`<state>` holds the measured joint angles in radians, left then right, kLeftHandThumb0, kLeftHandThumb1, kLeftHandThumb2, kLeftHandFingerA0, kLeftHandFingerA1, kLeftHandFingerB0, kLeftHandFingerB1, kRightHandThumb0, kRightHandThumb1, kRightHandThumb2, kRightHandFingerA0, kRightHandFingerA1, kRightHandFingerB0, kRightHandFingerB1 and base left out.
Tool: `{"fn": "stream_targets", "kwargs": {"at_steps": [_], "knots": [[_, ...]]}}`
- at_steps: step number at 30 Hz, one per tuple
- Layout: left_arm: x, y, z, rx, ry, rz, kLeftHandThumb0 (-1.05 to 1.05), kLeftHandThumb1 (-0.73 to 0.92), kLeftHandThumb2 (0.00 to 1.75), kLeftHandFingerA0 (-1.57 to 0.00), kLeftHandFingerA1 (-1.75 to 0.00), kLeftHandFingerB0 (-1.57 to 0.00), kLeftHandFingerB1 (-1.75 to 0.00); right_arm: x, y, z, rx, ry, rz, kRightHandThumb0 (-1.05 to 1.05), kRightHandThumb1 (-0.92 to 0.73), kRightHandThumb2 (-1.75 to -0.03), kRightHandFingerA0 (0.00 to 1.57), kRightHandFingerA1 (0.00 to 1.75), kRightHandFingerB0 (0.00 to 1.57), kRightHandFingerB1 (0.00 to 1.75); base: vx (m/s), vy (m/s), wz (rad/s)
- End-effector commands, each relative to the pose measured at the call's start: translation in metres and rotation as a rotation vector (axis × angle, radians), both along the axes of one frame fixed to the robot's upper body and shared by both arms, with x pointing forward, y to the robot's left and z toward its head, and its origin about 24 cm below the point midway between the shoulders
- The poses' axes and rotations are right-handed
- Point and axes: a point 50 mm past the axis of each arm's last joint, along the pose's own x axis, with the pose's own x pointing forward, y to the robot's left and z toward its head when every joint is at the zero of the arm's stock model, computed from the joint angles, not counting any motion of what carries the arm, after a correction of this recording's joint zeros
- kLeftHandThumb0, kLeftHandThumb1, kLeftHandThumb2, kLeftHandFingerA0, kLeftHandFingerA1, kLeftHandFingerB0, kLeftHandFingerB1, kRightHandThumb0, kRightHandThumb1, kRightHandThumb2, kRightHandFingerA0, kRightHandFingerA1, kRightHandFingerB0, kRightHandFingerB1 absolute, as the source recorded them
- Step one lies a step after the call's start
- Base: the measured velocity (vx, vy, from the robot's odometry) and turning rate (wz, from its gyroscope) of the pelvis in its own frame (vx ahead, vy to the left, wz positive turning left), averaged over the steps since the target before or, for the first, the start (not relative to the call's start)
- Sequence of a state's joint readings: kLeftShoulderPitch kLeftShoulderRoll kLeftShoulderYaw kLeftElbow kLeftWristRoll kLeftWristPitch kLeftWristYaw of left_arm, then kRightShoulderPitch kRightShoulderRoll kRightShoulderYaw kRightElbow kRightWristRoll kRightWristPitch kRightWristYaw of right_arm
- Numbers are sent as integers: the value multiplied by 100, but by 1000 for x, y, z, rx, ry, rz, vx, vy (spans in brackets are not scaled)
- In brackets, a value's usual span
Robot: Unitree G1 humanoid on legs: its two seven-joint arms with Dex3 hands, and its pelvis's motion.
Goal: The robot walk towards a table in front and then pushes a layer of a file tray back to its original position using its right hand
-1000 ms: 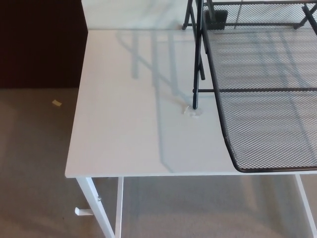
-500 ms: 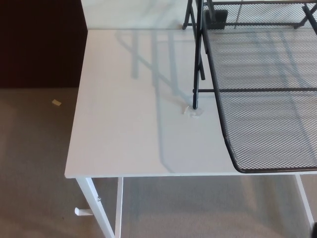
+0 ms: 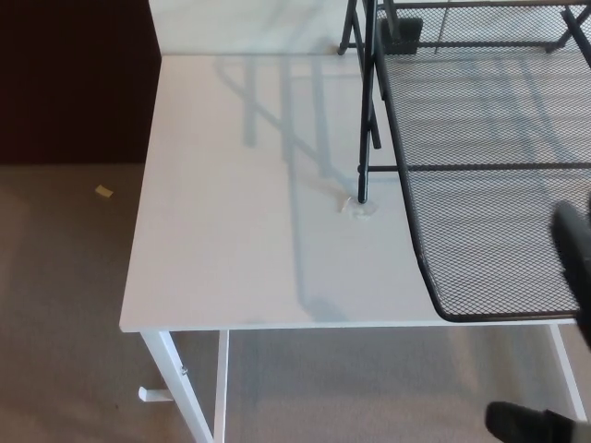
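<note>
A: Black wire mesh fills the 3 o'clock side of the head view. That is the pulled-out layer of the file tray, and its rounded front lip overhangs the near edge of the white bench at about 5 o'clock.

B: Where is the right hand?

A: At the far 3 o'clock edge, a blurred dark shape just over the layer's front corner. A second dark piece shows at 5 o'clock, below the bench edge; probably part of the same arm, but I cannot be sure. Whether the fingers are spread or pressed together I cannot tell, since the blur hides them. The left hand does not show.

B: So which step is this?

A: I judge the walk is over, as the robot stands close to the bench, and the reach for the layer is beginning. No contact is visible.

B: And next?

A: The hand needs to meet the front lip squarely, then push straight toward 12 o'clock so the layer slides along the frame without skewing. The frame's foot sits on a small clear pad, so a crooked shove might shift the whole tray.
</note>
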<state>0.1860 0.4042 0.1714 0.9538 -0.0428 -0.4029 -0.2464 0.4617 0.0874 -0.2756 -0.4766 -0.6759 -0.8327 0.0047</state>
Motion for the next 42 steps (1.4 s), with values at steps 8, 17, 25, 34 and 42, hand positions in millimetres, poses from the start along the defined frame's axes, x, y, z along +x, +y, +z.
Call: {"fn": "stream_targets", "kwargs": {"at_steps": [8, 17, 25, 34, 42], "knots": [[4, 10, 8, 39, 17, -15, -39, 42, 66, -60, -53, -42, -44, 52, -2, -54, -323, 258, -229, -72, -42, -79, 0, 13, 0, 0, 0, 0, 0], [9, 10, 9, 48, 1, -22, -40, 40, 67, -61, -54, -43, -45, 70, -5, -52, -342, 229, -291, -70, -41, -78, 0, 12, 0, 0, 0, 0, 0], [13, 10, 9, 55, 3, -30, -40, 41, 66, -61, -53, -43, -45, 84, -10, -51, -364, 225, -335, -72, -42, -79, 0, 10, 0, 0, 0, 0, 0], [18, 9, 11, 23, -10, -25, -37, 41, 66, -61, -53, -43, -45, 96, -11, -48, -386, 222, -363, -73, -42, -79, 0, 9, 0, 0, 0, 0, 0], [14, 4, 12, 15, -15, -47, -31, 44, 64, -61, -52, -44, -43, 103, -7, -42, -397, 205, -365, -77, -44, -81, 0, 6, 0, 0, 0, 0, 0]]}}
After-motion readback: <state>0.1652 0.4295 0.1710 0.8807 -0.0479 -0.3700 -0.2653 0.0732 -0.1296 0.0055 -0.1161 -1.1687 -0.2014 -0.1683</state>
